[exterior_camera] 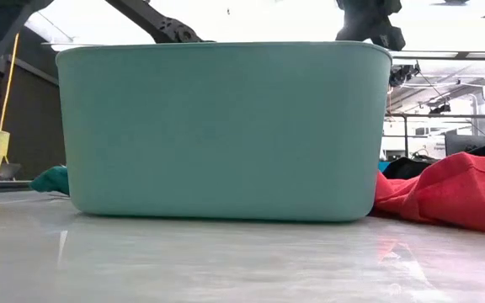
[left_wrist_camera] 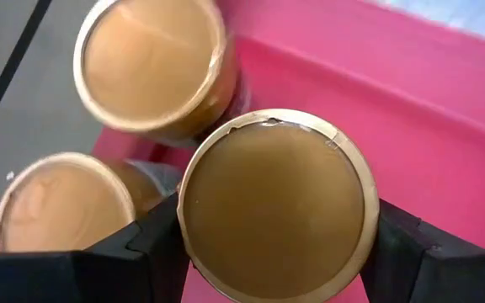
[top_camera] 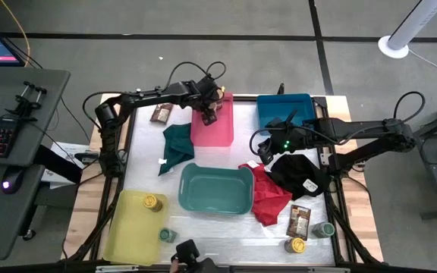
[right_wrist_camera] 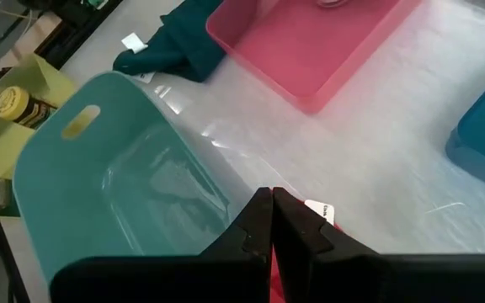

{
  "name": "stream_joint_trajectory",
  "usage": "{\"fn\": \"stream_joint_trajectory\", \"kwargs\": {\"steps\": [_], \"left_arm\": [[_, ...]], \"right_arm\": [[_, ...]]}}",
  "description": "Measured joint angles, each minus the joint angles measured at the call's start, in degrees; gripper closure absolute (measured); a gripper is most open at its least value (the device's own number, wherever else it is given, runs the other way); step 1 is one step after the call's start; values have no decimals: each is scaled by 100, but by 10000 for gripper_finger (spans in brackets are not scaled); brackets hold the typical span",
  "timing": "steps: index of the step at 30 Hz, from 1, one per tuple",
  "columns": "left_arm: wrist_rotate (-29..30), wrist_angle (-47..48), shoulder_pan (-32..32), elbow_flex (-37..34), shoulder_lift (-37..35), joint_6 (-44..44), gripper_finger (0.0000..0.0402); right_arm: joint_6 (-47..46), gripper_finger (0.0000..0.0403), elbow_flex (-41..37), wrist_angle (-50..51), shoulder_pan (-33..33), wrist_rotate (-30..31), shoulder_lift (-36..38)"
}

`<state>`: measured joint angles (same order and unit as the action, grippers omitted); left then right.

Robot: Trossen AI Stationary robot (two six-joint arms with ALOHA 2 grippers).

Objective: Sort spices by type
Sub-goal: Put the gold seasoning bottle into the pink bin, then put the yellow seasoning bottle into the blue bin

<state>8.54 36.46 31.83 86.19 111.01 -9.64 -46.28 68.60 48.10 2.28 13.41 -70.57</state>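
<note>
Tan-lidded jar (left_wrist_camera: 279,204) sits between the opening left gripper (top_camera: 208,111) fingers over the pink bin (top_camera: 222,130), so keep it clear of the two tan jars (left_wrist_camera: 151,63) already inside, and release gently.

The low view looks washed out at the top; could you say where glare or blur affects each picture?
Low view: bright backlight above the teal bin, sheen on the table. Left wrist view: the tan-lidded jar and its neighbours are soft. Right wrist view: glare streaks beside the pink bin.
</note>
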Motion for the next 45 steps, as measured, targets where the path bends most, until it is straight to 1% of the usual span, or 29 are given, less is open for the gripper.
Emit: {"fn": "stream_joint_trajectory", "kwargs": {"steps": [3,13,17,20,24,28,31,33,35,38,42,45], "left_arm": [[94,100,7,0,-12,61,155],[274,75,10,5,-29,147,89],[249,198,5,133,-48,143,78],[161,418,5,417,-51,147,77],[-62,834,-11,859,-51,150,76],[-512,1233,-74,1269,-80,318,76],[-1034,1261,-186,1292,-293,609,76],[-1276,1249,-295,1292,-485,810,76],[-1361,1264,-440,1292,-716,1022,76],[-1380,1274,-696,1292,-1164,1243,76],[-1375,1242,-1048,1292,-1829,1425,76],[-1269,1229,-1273,1292,-2333,1543,76]], "right_arm": [[3,402,0,0,0,9,0],[22,402,0,2,0,63,0],[22,402,0,4,0,61,0],[109,402,0,4,0,56,0],[288,402,0,7,0,-97,0],[622,402,0,8,0,-633,0],[880,402,0,9,0,-916,0],[1090,399,0,9,1,-972,0],[1348,385,-2,7,0,-1199,0],[1481,339,-1,8,0,-1743,0],[1526,246,3,11,138,-2505,0],[1570,172,86,-2,375,-2992,-10]]}}
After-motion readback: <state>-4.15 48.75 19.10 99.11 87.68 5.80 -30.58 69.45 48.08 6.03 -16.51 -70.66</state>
